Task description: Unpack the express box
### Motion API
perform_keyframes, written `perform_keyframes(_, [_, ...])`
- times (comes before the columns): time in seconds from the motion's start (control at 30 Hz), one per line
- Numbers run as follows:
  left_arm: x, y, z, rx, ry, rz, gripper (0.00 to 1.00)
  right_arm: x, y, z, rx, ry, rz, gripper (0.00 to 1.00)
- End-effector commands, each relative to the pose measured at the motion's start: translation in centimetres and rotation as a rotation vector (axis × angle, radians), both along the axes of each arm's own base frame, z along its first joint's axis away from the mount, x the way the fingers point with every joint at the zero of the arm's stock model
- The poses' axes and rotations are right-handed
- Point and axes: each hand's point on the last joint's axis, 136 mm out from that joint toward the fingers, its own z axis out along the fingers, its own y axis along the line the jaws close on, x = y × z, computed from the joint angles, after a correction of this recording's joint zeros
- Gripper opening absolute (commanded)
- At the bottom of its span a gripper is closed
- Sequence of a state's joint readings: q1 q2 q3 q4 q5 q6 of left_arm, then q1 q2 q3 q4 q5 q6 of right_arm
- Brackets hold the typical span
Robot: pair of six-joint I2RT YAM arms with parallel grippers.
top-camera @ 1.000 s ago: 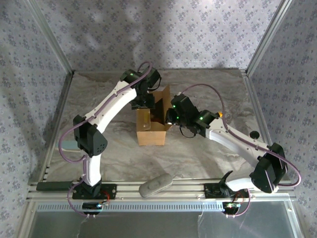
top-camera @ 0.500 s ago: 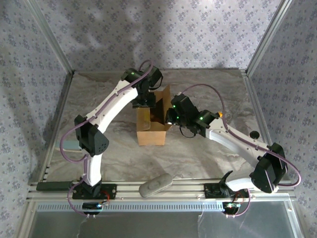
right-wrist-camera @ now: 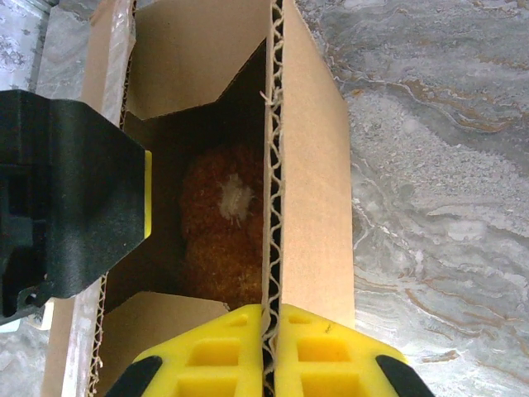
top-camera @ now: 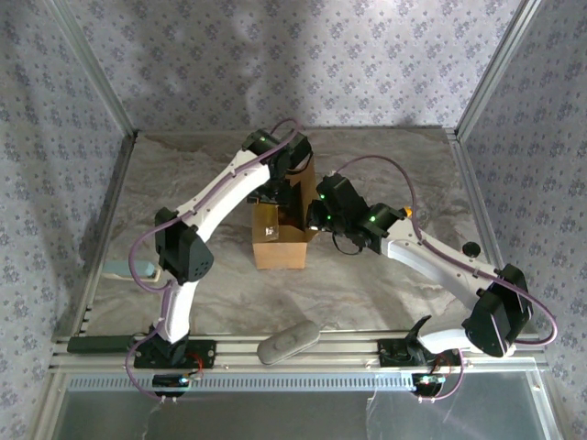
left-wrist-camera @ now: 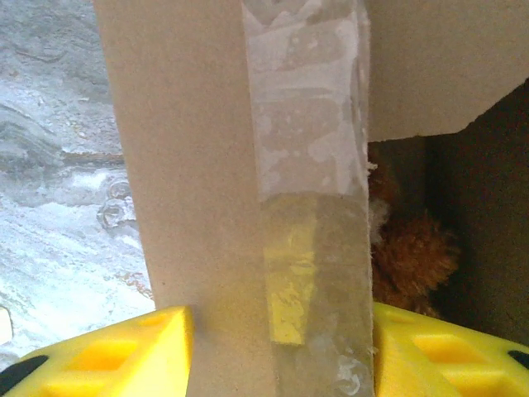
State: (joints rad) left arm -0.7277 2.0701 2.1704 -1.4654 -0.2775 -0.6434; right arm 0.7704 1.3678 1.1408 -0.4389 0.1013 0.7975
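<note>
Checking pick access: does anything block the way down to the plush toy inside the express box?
Partly. The left gripper, its jaws on the taped flap, overhangs one side of the express box opening. The plush toy shows through the remaining gap; the right gripper pinches the opposite flap aside.

Robot lab cell. Aluminium frame (top-camera: 90,69) hung with patterned cloth (top-camera: 293,55), marble-look table (top-camera: 385,284), left arm (top-camera: 215,197) and right arm (top-camera: 431,257) bolted to a slotted rail (top-camera: 348,348) at the near edge.

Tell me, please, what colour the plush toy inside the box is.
The plush toy is orange-brown with a small pale tuft, clearest in the right wrist view.
</note>
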Motion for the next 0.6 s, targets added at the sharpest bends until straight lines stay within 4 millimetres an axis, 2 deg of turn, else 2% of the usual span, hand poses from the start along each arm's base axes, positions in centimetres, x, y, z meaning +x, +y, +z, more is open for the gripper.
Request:
perform_keyframes(0.0, [-0.6,2.2,2.4,0.046,-0.039,0.003,0.55,-1.4,-2.1,-3.2,-0.111,0.089,-0.026,0.05])
perform_keyframes(0.27, [-0.4,3.6,4.8,0.004,-0.088,0.030,0.55,-1.4,-2.6,-2.9,-0.113,0.086,-0.043,0.01])
perform_keyframes(0.57, [-0.4,6.4,6.4,-0.026,-0.127,0.087,0.55,-1.2,-3.7,-3.0,-0.113,0.094,-0.071,0.00])
